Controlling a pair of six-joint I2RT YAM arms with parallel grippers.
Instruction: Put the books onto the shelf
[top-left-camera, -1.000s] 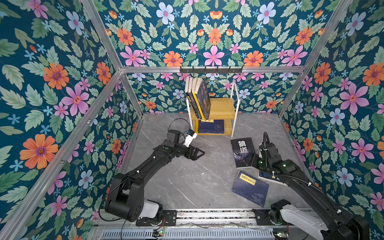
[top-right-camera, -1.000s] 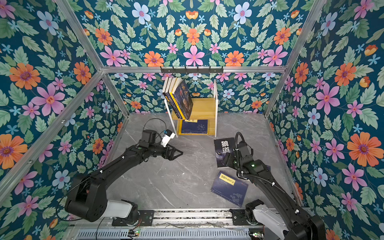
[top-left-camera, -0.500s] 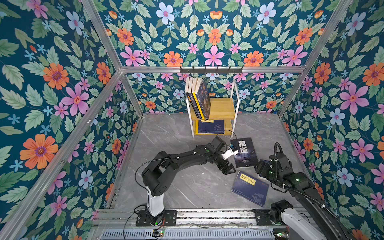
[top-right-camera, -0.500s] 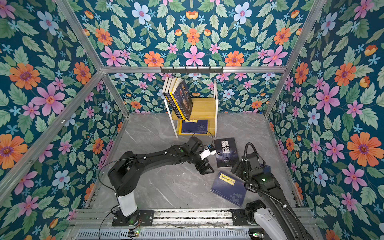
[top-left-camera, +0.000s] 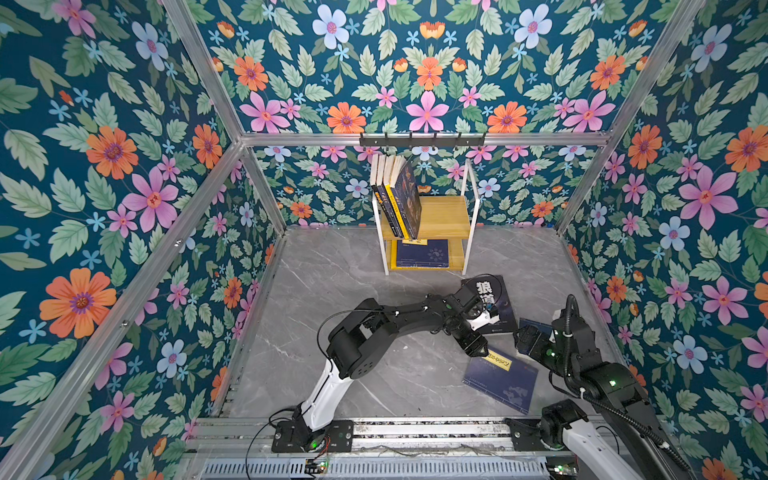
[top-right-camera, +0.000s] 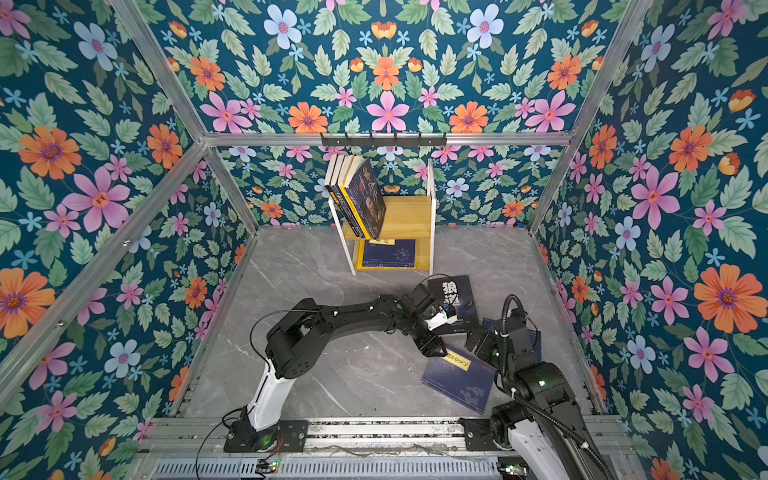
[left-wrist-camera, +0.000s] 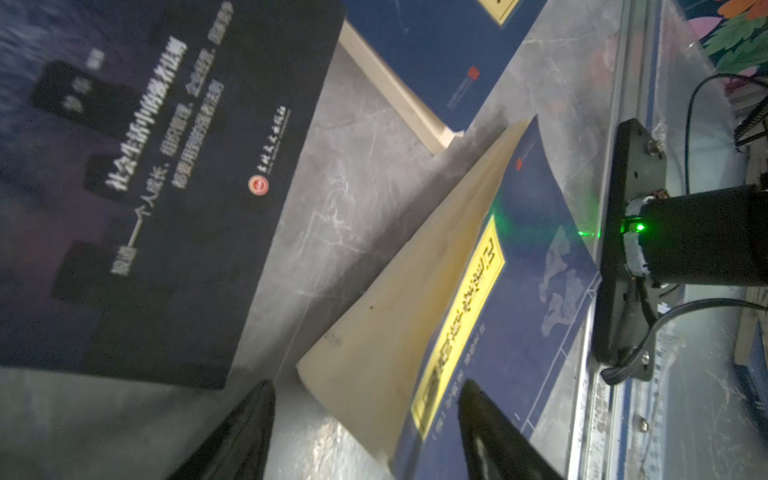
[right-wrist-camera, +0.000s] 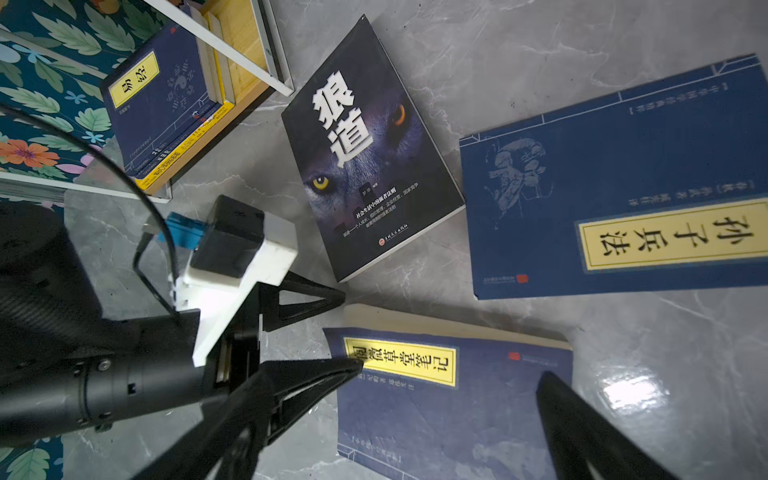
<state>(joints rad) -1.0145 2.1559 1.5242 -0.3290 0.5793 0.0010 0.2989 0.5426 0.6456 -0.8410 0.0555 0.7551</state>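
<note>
A navy book with a yellow label (top-left-camera: 503, 380) (right-wrist-camera: 457, 407) lies flat on the floor at the front right. My left gripper (top-left-camera: 478, 351) (left-wrist-camera: 365, 415) is open, and its jaws straddle that book's back-left corner without touching it. A black wolf-eye book (top-left-camera: 494, 299) (right-wrist-camera: 370, 153) and another navy book (right-wrist-camera: 623, 199) lie beside it. My right gripper (top-left-camera: 519, 338) (right-wrist-camera: 401, 378) hovers open just right of the left one, holding nothing. The shelf (top-left-camera: 444, 216) stands at the back wall. Several books (top-left-camera: 397, 195) lean on its top board and a flat stack (top-left-camera: 422, 253) lies on the lower one.
A black hook rail (top-left-camera: 422, 139) hangs above the shelf. Floral walls close in the grey marble floor (top-left-camera: 332, 291) on three sides. The arms' mounting rail (top-left-camera: 415, 432) runs along the front edge, with the right arm's base (left-wrist-camera: 631, 249) close to the navy book.
The left arm swung from in front of the shelf across to the navy book, its jaws narrowing. The right gripper drew back from the wolf-eye book and opened wider.
</note>
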